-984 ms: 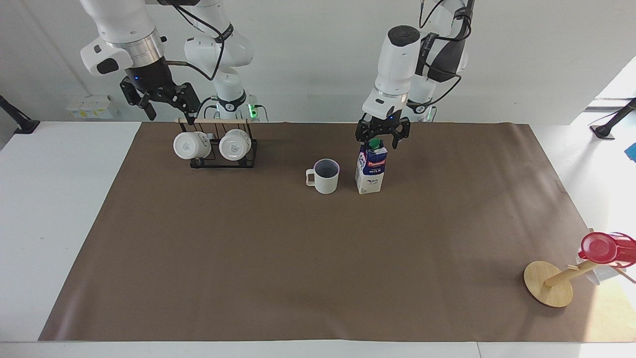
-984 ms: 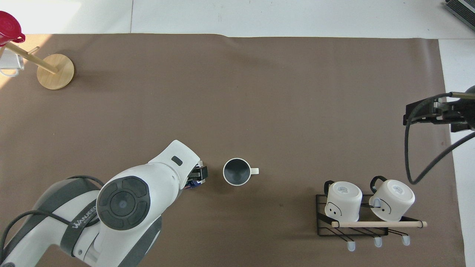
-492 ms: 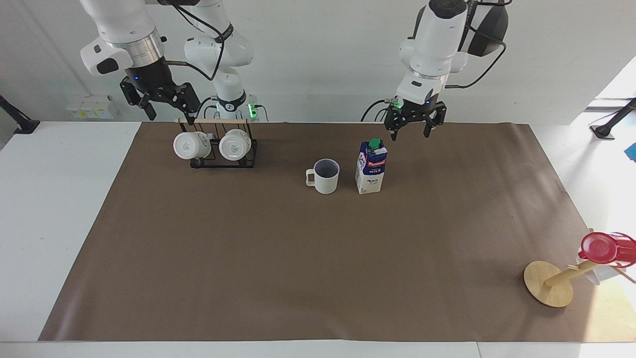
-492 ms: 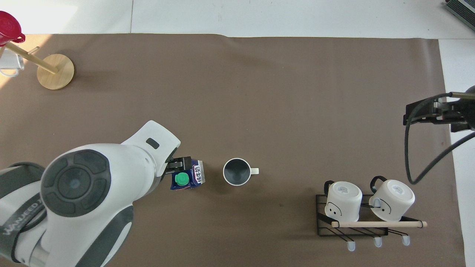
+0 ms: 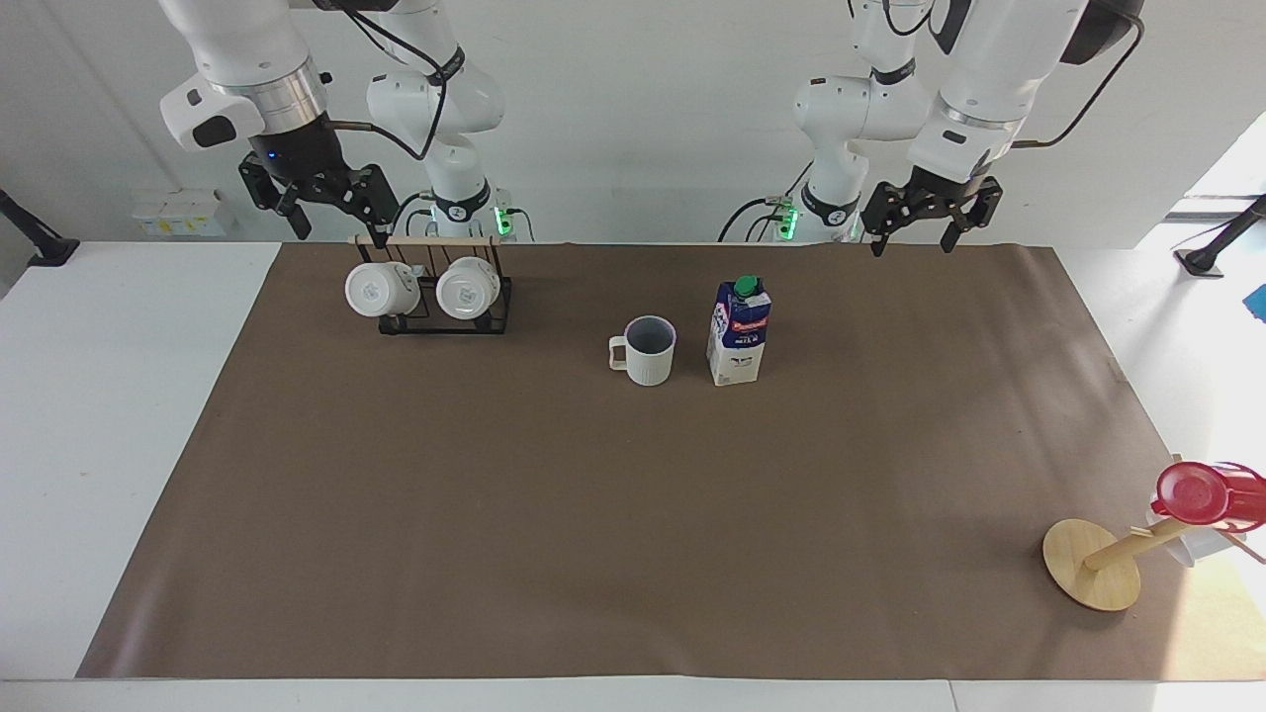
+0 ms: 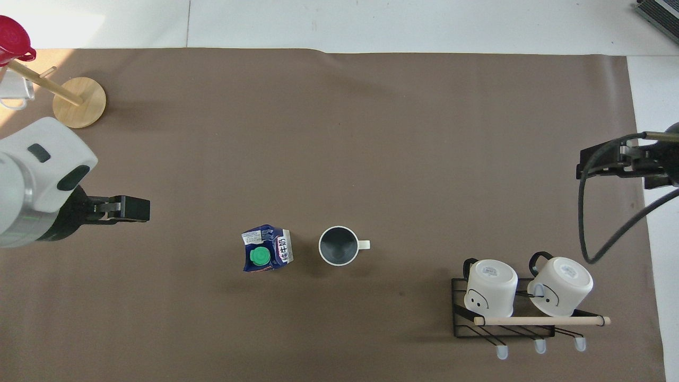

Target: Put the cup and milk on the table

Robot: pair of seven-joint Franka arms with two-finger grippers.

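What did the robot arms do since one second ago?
The left gripper let go of the milk, rose and swung away toward the left arm's end of the table, fingers open. The milk stayed upright beside the cup. The right gripper kept waiting, open, off to the side of the mug rack.

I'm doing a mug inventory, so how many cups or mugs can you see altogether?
5: the cup beside the milk, two white mugs on the black rack, a red cup and a partly hidden white one at the wooden stand.

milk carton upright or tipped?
Upright. The milk stands on its base on the table, green cap on top, beside the cup, nothing holding it.
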